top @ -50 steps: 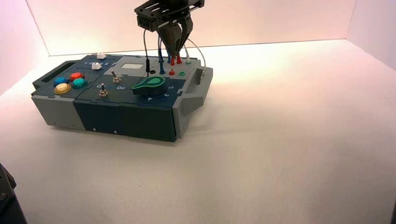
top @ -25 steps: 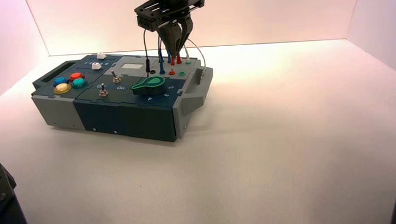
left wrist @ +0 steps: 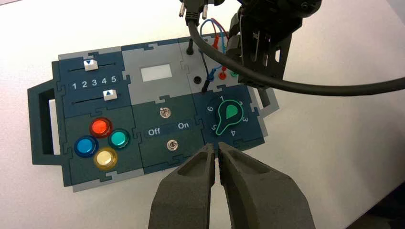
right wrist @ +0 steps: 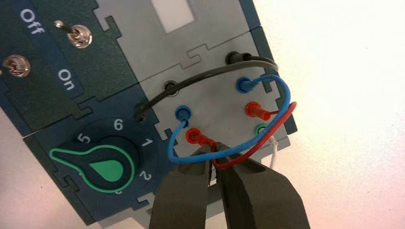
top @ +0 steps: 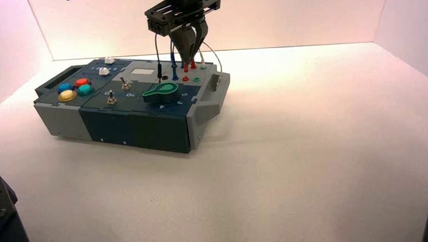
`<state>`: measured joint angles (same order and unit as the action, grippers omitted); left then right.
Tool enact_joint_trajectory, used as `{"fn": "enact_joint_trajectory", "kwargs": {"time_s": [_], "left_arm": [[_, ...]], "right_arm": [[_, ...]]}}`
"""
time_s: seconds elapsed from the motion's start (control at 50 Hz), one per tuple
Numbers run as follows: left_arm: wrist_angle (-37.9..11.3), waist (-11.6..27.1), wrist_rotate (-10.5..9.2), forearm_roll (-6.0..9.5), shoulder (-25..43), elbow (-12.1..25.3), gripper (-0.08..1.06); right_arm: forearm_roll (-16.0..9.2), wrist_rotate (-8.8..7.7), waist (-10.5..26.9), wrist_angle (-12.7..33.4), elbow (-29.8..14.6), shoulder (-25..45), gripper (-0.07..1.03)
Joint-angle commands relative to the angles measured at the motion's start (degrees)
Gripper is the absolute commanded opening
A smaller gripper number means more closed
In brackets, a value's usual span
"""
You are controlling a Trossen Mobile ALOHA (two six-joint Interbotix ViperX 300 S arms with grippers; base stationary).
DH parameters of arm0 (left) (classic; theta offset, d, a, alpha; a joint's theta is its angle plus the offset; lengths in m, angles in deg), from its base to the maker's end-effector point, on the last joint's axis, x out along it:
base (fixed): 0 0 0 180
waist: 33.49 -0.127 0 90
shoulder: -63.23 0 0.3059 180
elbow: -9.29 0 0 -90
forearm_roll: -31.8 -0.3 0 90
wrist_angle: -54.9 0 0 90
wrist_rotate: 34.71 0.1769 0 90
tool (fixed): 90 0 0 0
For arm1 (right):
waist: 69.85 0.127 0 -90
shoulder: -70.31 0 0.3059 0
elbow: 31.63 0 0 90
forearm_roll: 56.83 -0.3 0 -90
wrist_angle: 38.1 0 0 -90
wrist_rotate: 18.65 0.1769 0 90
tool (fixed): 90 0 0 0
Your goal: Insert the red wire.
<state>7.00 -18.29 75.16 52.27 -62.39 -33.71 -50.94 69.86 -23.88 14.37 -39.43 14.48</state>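
since the earlier high view, your right gripper has shifted very slightly left — its jaws are clenched on the red wire's near plug, above the near red socket on the box's grey panel. the far plug stands at the other red socket. treat the lead as light, supple and springy; grip the slim, rigid, probably slick plastic plug — never the loop. your left gripper waits high above the box's front side, jaws together.

Bright, pinkish light washes the pale tabletop, glaring toward the back, with faint shadows.
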Motion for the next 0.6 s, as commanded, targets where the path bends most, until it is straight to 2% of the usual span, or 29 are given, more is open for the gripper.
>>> {"fn": "enact_joint_trajectory", "kwargs": {"time_s": [0.02,0.6], "left_arm": [[0.62,-0.09,0.26,0.09,0.18,1.49,0.05],[0.62,-0.09,0.26,0.09,0.09,1.41,0.05]], "right_arm": [[-0.7,0.26,1.49,0.0,-1.58,-1.05,-0.02],[-0.7,0.44,1.67,0.62,0.7,-1.14,-0.02]]}}
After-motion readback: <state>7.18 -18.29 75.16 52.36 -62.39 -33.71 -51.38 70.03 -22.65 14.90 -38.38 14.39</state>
